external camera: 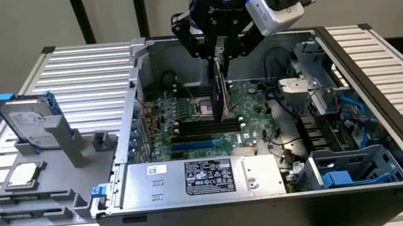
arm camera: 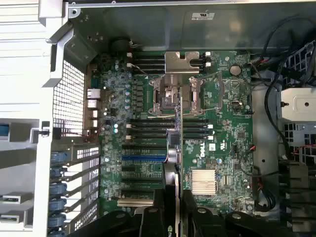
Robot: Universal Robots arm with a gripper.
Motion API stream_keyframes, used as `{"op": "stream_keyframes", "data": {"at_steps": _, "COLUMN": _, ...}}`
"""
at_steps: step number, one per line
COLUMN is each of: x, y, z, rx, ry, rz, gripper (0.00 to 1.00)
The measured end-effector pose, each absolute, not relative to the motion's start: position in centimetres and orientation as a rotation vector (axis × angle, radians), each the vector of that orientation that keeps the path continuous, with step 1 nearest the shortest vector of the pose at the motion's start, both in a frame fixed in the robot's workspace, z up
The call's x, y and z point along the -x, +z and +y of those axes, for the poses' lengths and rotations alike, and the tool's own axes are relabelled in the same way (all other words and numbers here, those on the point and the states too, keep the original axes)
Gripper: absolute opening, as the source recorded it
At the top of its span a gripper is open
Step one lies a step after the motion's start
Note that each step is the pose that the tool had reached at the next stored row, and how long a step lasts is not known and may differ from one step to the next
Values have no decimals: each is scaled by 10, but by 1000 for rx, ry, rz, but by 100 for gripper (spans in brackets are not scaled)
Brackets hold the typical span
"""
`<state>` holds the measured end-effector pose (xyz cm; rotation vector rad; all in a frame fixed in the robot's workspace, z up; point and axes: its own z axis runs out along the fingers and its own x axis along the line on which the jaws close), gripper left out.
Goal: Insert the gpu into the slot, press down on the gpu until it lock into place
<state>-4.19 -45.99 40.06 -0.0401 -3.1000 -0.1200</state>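
Gripper (external camera: 218, 52) closed on gpu (external camera: 220, 93), card held on edge, hanging over motherboard (external camera: 251, 103) above black memory slots (external camera: 203, 127), apparently clear of the board. Slot (external camera: 194, 146) blue, unfilled, toward the exterior view's left of card's lower end, nearer power supply (external camera: 194, 178). Seen from wrist view, card's long edge crosswise to slot's long axis. Not inserted yet.

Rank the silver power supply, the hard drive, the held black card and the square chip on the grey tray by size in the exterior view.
1. Power supply
2. Hard drive
3. Chip
The card hangs edge-on to this camera, so I leave it unranked.
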Motion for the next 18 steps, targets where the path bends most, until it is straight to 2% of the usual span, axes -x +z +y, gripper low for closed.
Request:
{"op": "stream_keyframes", "data": {"at_steps": 10, "x": 42, "y": 400, "z": -460, "rx": 37, "ry": -120, "rz": -3100, "gripper": 26}}
{"op": "stream_keyframes", "data": {"at_steps": 18, "x": 42, "y": 399, "z": -460, "rx": -184, "ry": -116, "rz": -3090, "gripper": 26}}
